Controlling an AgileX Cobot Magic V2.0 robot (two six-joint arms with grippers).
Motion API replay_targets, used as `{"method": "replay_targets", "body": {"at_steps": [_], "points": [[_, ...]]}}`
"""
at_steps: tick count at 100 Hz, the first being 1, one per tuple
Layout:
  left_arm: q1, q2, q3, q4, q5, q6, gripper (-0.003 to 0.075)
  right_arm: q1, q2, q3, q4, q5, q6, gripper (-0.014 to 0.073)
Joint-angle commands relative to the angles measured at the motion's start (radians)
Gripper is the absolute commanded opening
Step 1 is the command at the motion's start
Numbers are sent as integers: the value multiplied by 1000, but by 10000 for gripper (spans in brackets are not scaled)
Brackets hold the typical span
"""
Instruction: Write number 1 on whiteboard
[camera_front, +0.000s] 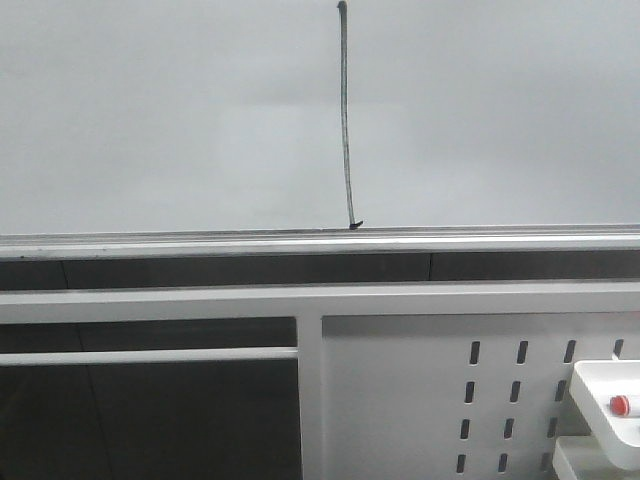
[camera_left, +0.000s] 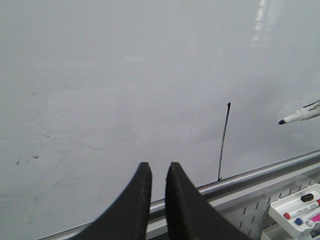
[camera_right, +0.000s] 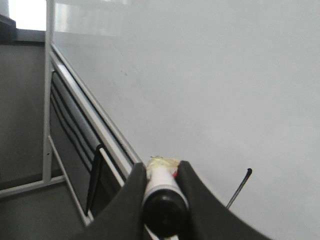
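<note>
front view shows the number 1 (camera_front: 346, 115) drawn on the whiteboard (camera_front: 150, 120), reaching its lower edge. right gripper (camera_right: 162, 187) grips the marker (camera_right: 161, 192); left gripper (camera_left: 156, 172) nearly closed, empty. the tip is already off the board.

black number 1 (camera_front: 346, 115), pale grey whiteboard (camera_front: 160, 120)

- We read one written sign only: the number 1 (camera_front: 346, 115), a long thin black marker stroke, nearly upright, on the large smooth pale grey-white whiteboard (camera_front: 150, 120). In the front view it runs from the top centre of the frame down to the board's silver rail, ending in a tiny tick.
- We see the same stroke at the lower right in both wrist views.
- We find no printed text, label or brand legible anywhere else.
</note>
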Motion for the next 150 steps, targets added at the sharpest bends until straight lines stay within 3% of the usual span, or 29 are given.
{"method": "replay_targets", "body": {"at_steps": [1, 8, 16, 25, 47, 68, 100, 125, 150], "points": [[3, 14, -50, -88, 7, 152, 155, 14, -10, -53, 14, 49, -13, -53], [3, 36, -82, -189, 114, 357, 268, 20, -10, -55, 53, 57, -13, -53], [3, 87, -122, -269, 249, 519, 339, 35, 16, -55, 85, 57, -13, -53], [3, 161, -169, -297, 382, 621, 331, 76, 53, -66, 94, 59, -13, -53], [-40, 247, -237, -315, 439, 726, 331, 207, 193, -212, 94, 119, -13, -53], [-102, 294, -257, -317, 477, 729, 293, 219, 366, -419, 94, 328, -13, -53], [-103, 294, -257, -340, 469, 727, 148, 223, 461, -570, 118, 386, -13, -53], [-103, 294, -257, -341, 430, 718, 152, 225, 490, -602, 139, 449, -13, -53], [-107, 349, -257, -353, 424, 709, 209, 258, 490, -602, 139, 432, -20, -53]]}}
